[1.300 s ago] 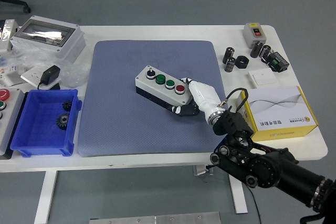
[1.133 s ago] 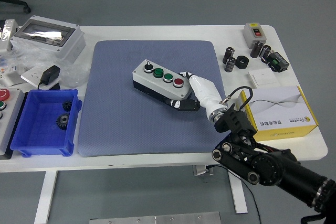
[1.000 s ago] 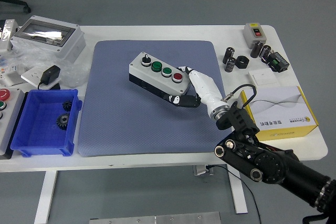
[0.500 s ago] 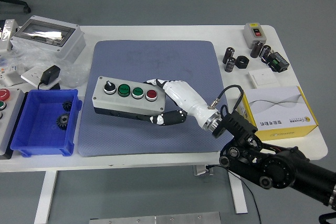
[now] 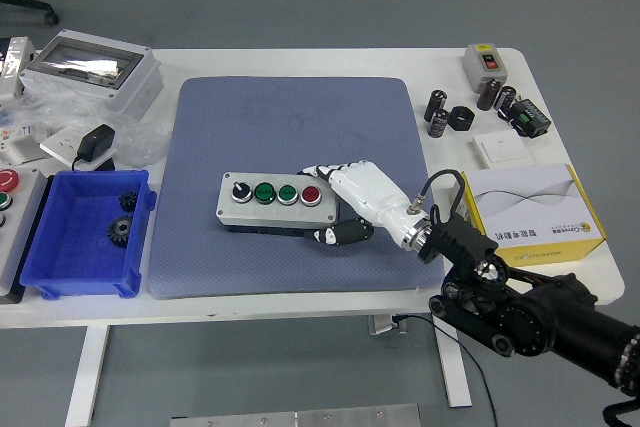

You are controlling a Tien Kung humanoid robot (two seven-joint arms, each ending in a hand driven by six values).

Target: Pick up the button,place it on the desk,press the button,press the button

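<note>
Head view: right hand (image 5: 365,197) fingers (image 5: 330,171) clasp the button box (image 5: 272,203)'s right end on the mat (image 5: 290,127).

A robot's right hand (image 5: 352,199) grips the right end of a grey button box (image 5: 272,203) on a blue mat (image 5: 290,117) covering the white bench (image 5: 450,62). The box's black knob, two green buttons and one red button face up. A blue bin (image 5: 60,247) sits left, a yellow box (image 5: 540,215) right.
</note>
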